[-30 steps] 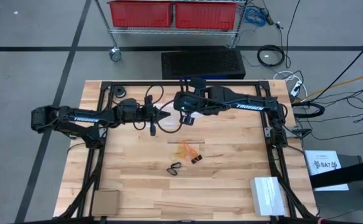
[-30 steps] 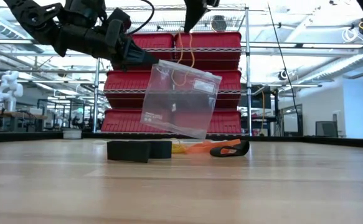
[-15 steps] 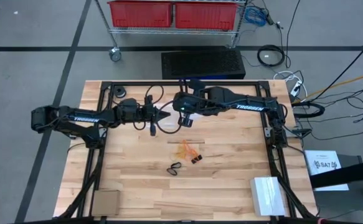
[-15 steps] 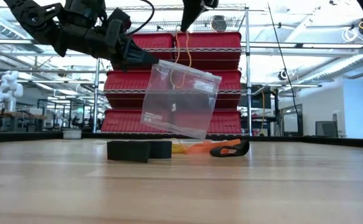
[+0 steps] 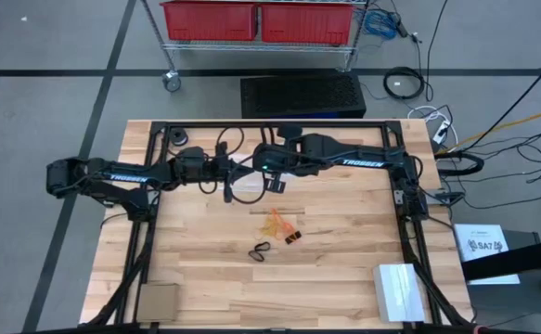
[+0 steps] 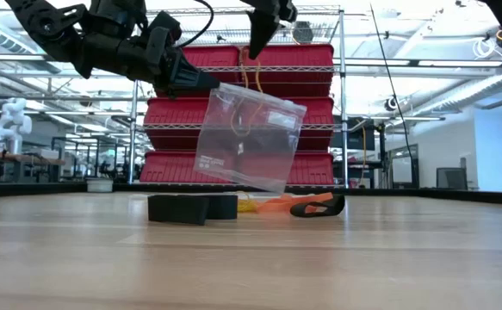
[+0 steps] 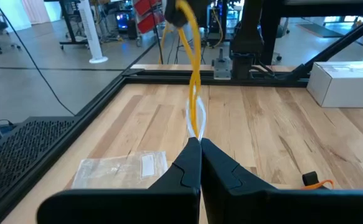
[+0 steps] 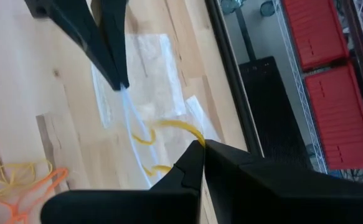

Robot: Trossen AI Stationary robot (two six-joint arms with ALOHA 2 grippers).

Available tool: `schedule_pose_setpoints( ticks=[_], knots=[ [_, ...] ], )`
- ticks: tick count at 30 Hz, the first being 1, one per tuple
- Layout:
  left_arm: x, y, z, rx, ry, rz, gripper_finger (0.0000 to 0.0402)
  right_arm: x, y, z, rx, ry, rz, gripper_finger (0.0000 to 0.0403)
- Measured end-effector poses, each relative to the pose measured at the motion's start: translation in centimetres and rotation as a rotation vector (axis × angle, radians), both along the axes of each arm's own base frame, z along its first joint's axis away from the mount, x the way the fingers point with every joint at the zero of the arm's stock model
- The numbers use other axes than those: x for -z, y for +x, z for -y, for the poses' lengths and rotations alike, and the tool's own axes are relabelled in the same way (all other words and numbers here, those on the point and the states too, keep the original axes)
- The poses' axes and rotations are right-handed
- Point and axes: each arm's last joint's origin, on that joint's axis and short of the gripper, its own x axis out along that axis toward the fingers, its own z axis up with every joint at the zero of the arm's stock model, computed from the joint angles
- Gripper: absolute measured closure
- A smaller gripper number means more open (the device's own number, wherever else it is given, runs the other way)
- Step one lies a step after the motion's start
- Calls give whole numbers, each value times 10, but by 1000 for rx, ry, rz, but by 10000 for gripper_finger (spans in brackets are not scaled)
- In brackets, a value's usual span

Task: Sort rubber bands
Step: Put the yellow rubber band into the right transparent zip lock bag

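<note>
1. High view: both my arms reach toward each other over the far half of the table (image 5: pixel 344 269), wrists nearly meeting at the middle.
2. My left gripper (image 6: pixel 201 83) is raised above the wood, fingers pinched tight on the top corner of a clear plastic bag (image 6: pixel 249 138), which hangs tilted in the air.
3. My right gripper (image 6: pixel 257 34) sits higher still, just right of the left one, fingers pressed together on a yellow rubber band (image 6: pixel 251 67).
4. That band dangles straight down from my right fingertips, and its lower loop shows through the bag's clear wall, so it's partly inside the bag mouth.
5. From my left wrist, the yellow strand (image 7: pixel 192 74) drops right to my clamped fingertips (image 7: pixel 190 149).
6. A second clear bag (image 7: pixel 122 168) lies flat on the wood below, at the far middle.
7. Loose bands stay on the table nearer the middle: a yellow-orange tangle (image 5: pixel 279 223), black loops (image 5: pixel 261 250) just near-left of it, and a small dark piece (image 5: pixel 293 238) with orange beside it.
8. A white box (image 5: pixel 399 291) sits at the near right corner, a cardboard piece (image 5: pixel 158 301) at the near left.
</note>
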Motion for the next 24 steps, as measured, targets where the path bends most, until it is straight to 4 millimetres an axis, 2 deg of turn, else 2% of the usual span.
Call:
schedule_pose_setpoints(
  ticks=[17,24],
  knots=[
    [0,0,0,0,0,0,400,32,13,2,2,40,-117,403],
    [0,0,0,2,0,1,400,35,15,8,-14,75,-121,403]
  ],
)
